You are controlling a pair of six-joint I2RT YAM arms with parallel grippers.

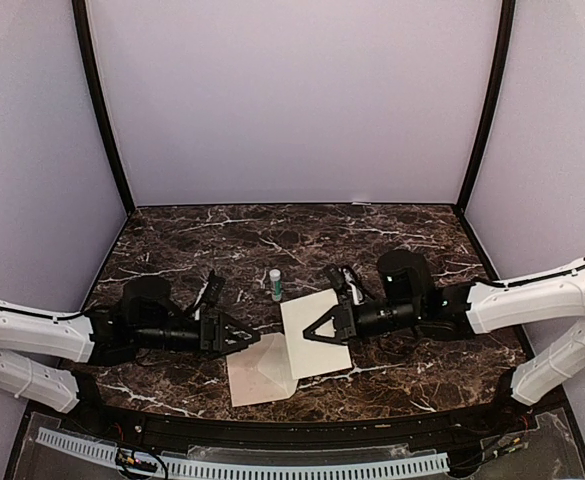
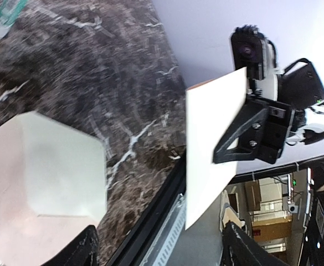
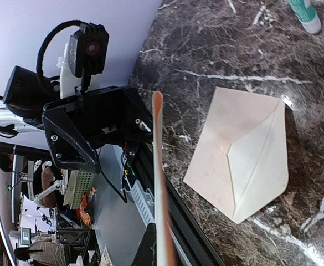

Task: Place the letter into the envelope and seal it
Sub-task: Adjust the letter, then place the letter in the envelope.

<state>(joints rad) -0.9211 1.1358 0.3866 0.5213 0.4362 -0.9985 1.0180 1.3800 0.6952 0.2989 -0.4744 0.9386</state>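
The letter (image 1: 322, 360) is a pale sheet held upright off the table, with my right gripper (image 1: 312, 332) shut on its edge. In the right wrist view the letter (image 3: 159, 166) shows edge-on, running up from the right gripper (image 3: 159, 249). The left wrist view shows the letter (image 2: 209, 166) pinched in that same gripper. The cream envelope (image 1: 262, 378) lies flat near the table's front edge, just left of the letter, with its fold lines visible (image 3: 245, 160). My left gripper (image 1: 250, 338) hovers above the envelope (image 2: 56, 172), open (image 2: 162, 249), with nothing between its fingers.
A small green glue stick with a white cap (image 1: 275, 285) stands behind the two grippers (image 3: 304, 14) (image 2: 6, 16). The black front rail (image 1: 292, 440) runs close to the envelope. Lilac walls close in the dark marble table (image 1: 422, 230).
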